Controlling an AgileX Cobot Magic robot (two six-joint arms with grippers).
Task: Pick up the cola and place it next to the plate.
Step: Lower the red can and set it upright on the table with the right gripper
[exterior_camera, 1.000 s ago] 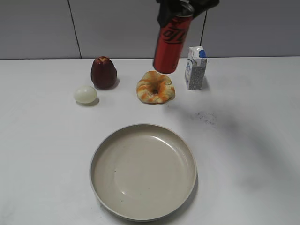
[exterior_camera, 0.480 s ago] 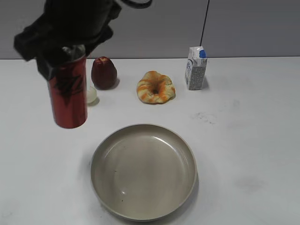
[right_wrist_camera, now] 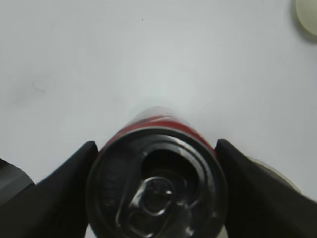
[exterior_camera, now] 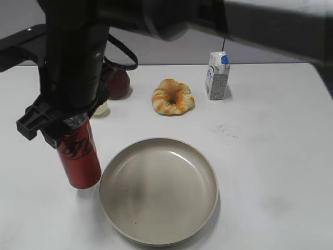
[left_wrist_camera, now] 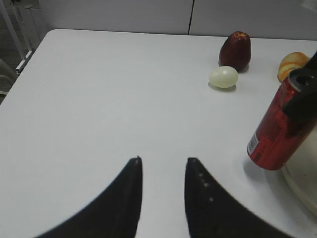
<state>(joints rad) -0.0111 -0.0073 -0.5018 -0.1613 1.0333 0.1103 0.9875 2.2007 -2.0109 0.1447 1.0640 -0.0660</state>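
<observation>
The cola (exterior_camera: pixel 80 156) is a tall red can with black script, held upright just left of the plate (exterior_camera: pixel 156 192), a large beige dish with a raised rim. My right gripper (exterior_camera: pixel 58 127) reaches across from the right and is shut on the can's top. The right wrist view looks down on the silver pull-tab top of the cola (right_wrist_camera: pixel 156 183) between the two fingers of my right gripper (right_wrist_camera: pixel 156 191). The can's base is at or just above the table; I cannot tell which. My left gripper (left_wrist_camera: pixel 162 161) is open and empty over bare table, left of the cola (left_wrist_camera: pixel 275 129).
A dark red apple (exterior_camera: pixel 118 86), partly hidden by the arm, and a pale egg (exterior_camera: pixel 100 108) lie behind the can. An orange bread ring (exterior_camera: pixel 173 97) and a small white-and-blue carton (exterior_camera: pixel 217 76) stand at the back. The plate's edge (left_wrist_camera: pixel 304 181) shows beside the can.
My right gripper has carried the cola from high at the back, across to the left, then down beside the plate's left rim.
</observation>
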